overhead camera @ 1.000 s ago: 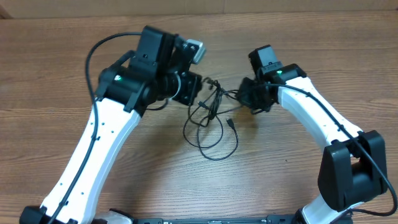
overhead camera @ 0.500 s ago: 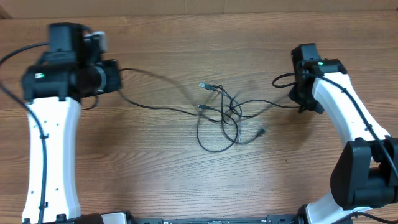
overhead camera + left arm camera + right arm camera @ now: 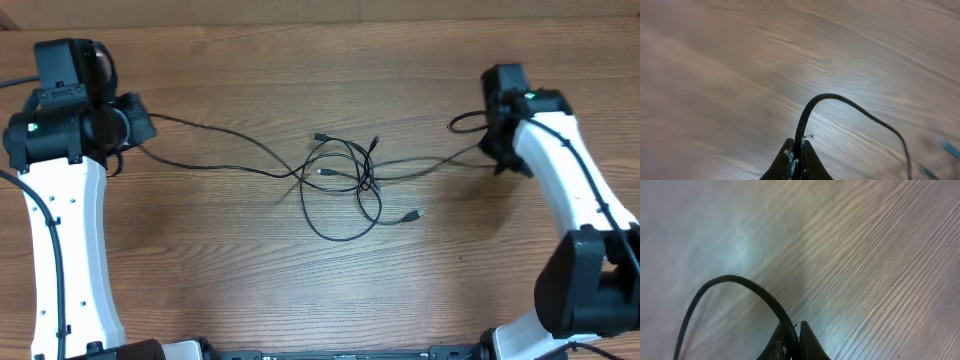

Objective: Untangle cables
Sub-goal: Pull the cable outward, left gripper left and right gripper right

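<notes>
From overhead, the cables (image 3: 345, 182) lie knotted in loose loops at the middle of the wooden table (image 3: 250, 280). 4 small plugs (image 3: 413, 214) poke out around the knot. 1 strand runs from the tangle toward the upper left of the frame, up to the left gripper (image 3: 146, 122). Another runs toward the upper right, to the right gripper (image 3: 494, 150), with a small loop just beside it. The 2 arms stand well apart, at opposite edges of the frame.

In the left wrist view, the left gripper (image 3: 797, 156) sits at the bottom centre, its jaws clenched on 1 of the cables (image 3: 826, 97). That cord arcs up out of the fingertips and drops away toward the lower right.

In the right wrist view, the right gripper (image 3: 793, 341) is at the bottom centre, its jaws pinched tight on a cord of the cables (image 3: 732, 278). The cord curves up and over toward the lower left edge above blurred wood grain.
</notes>
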Controlling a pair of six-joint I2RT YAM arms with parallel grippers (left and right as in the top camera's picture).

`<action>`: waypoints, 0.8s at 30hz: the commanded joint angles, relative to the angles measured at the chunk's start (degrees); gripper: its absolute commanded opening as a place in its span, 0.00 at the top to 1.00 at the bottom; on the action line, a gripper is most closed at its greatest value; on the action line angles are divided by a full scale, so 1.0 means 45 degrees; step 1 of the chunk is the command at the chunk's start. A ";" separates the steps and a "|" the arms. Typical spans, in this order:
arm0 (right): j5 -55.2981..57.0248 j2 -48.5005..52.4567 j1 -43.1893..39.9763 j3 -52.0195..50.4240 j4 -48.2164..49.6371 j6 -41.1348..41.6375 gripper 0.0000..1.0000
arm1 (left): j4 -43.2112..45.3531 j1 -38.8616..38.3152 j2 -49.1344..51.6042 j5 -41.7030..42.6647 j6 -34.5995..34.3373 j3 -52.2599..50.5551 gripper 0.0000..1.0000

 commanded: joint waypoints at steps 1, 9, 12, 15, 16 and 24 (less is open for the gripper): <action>0.0277 -0.1506 -0.0520 0.2220 0.0087 -0.1137 0.96 | 0.0049 0.0301 -0.0408 -0.2409 -0.1365 0.0107 0.96; -0.0024 -0.2142 -0.0457 0.7072 -0.0238 -0.3623 0.96 | 0.0369 -0.0097 -0.0403 0.0821 -0.1715 0.0107 0.96; -0.0024 -0.2142 -0.0457 0.8476 -0.0189 -0.4114 0.96 | 0.0384 -0.0520 -0.0403 0.1928 -0.1593 0.0102 0.96; -0.0015 -0.2142 -0.0481 0.9122 -0.0165 -0.4687 0.96 | 0.0452 -0.1200 -0.0398 0.3570 -0.0617 0.0102 0.96; 0.0097 -0.2142 -0.0520 0.9122 -0.0199 -0.4726 0.96 | 0.0452 -0.1452 -0.0398 0.3934 -0.0316 0.0102 0.96; 0.2657 -0.2079 -0.1598 0.8956 -0.0797 -0.3594 0.96 | 0.0403 -0.3711 -0.0389 0.4464 0.1384 0.0102 0.96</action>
